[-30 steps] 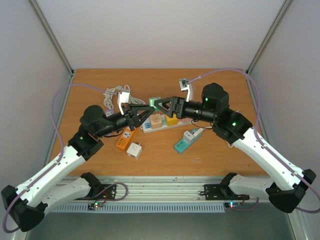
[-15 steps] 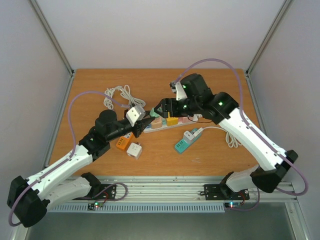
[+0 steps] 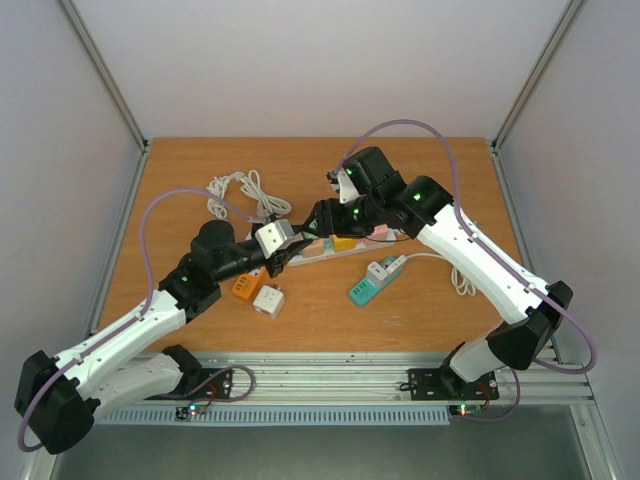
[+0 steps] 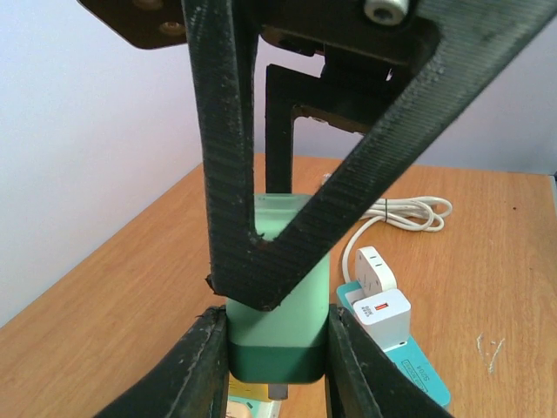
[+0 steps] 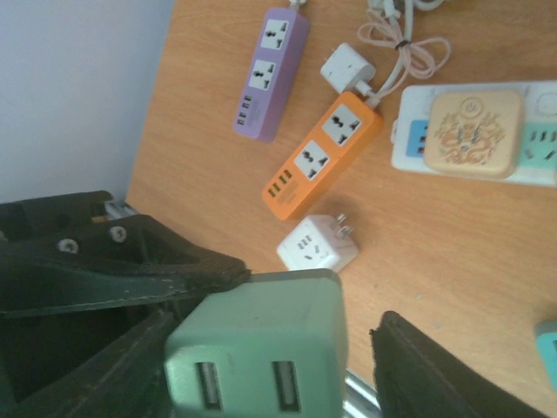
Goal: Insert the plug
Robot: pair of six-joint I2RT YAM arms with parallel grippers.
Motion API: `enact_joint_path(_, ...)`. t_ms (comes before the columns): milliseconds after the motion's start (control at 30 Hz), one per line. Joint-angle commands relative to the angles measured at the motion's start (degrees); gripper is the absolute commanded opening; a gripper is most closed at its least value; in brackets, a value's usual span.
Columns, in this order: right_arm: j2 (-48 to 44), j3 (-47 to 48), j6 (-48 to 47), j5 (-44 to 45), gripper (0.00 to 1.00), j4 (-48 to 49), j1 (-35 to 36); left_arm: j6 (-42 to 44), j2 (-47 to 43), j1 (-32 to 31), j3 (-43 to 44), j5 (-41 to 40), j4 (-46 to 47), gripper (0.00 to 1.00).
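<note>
The plug (image 4: 277,300) is a light green block with a dark green base and a metal prong underneath. My left gripper (image 4: 277,348) is shut on its sides and holds it above the white power strip (image 3: 335,246). In the right wrist view the plug (image 5: 261,344) shows two USB ports. My right gripper (image 5: 270,366) straddles it, open, with a gap at the right-hand finger (image 5: 435,374). In the top view the left gripper (image 3: 290,240) and right gripper (image 3: 318,218) meet tip to tip over the strip's left end.
An orange strip (image 3: 247,285) and a white cube adapter (image 3: 268,300) lie left of the white strip. A teal strip carrying a white charger (image 3: 372,280) lies to its right. A purple strip (image 5: 271,74) and a coiled white cable (image 3: 240,190) sit further back.
The right arm has swung in and its jaws have narrowed round the plug. The left wrist rolled over a second ago and has since held still with the plug.
</note>
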Motion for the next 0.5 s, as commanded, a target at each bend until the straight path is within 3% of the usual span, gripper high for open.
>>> enact_joint_path(0, -0.63, 0.14, 1.05, -4.37, 0.56, -0.62, 0.34, 1.73, -0.42, -0.12, -0.27, 0.24, 5.22, 0.00)
enact_joint_path(167, -1.02, -0.79, 0.33, -6.77, 0.31, 0.70, 0.33, -0.42, -1.09, -0.12, 0.93, -0.53, 4.01, 0.03)
enact_joint_path(233, -1.48, -0.98, -0.40, -4.51, 0.27, 0.64, -0.04, -2.10, -1.64, -0.13, 0.96, -1.84, 4.91, 0.20)
enact_joint_path(400, -3.17, -1.13, -4.90, -0.07, 0.24, 1.02, -3.47, -13.01, -4.63, -0.13, 0.51, -8.86, 8.96, 0.79)
enact_joint_path(467, -3.71, -1.20, -7.98, 2.93, 0.24, 0.48, -5.37, -18.59, -6.17, -0.13, 0.65, -12.83, 9.07, 0.98)
